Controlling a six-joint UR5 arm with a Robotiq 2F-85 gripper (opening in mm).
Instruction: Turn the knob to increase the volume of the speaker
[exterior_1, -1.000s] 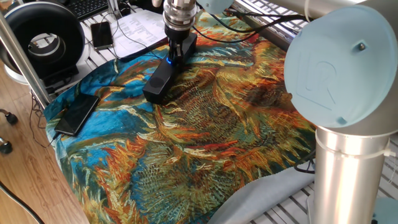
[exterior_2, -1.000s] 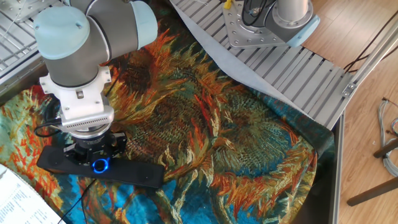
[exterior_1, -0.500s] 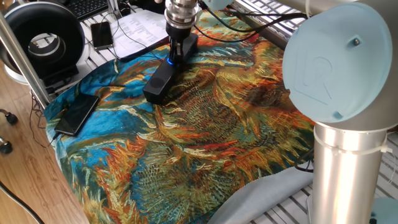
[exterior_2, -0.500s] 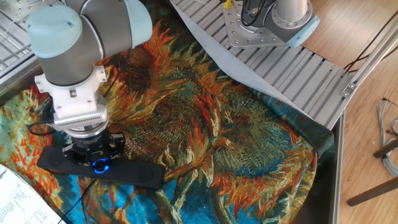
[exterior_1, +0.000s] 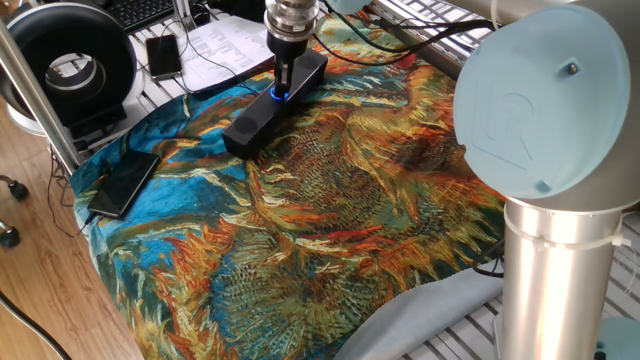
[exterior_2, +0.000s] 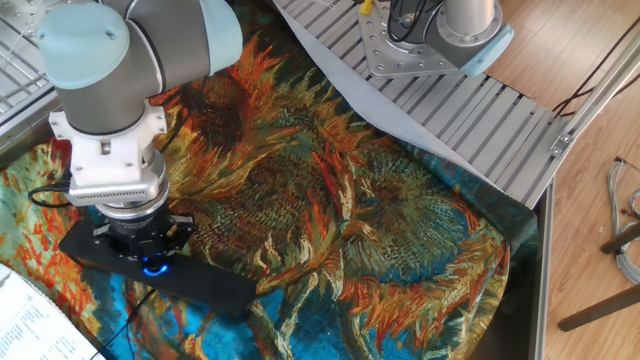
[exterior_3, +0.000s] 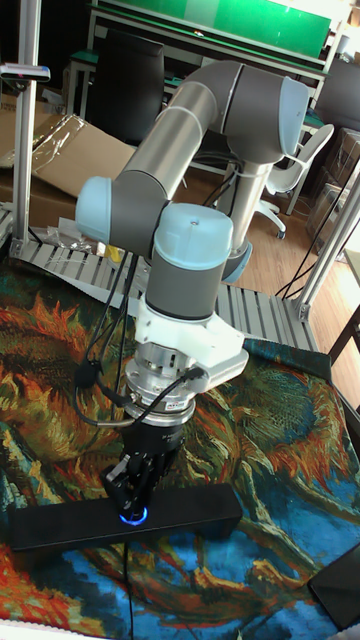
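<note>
The speaker is a slim black bar lying on the sunflower-print cloth at the far side of the table; it also shows in the other fixed view and the tall view. Its knob glows blue near the bar's middle, seen too as the knob and the knob. My gripper points straight down onto the knob, fingers closed around it. From the other side the gripper partly hides the dial; in the tall view the gripper stands right over the blue ring.
A flat black phone lies on the cloth's left edge. A big black-and-white ring-shaped device, a second phone and papers sit behind. The arm's base stands on a slotted aluminium plate.
The gripper's wrist has turned, and the speaker bar has swung round on the cloth with it, ending at a new angle. The gripper's place over the knob is unchanged.
</note>
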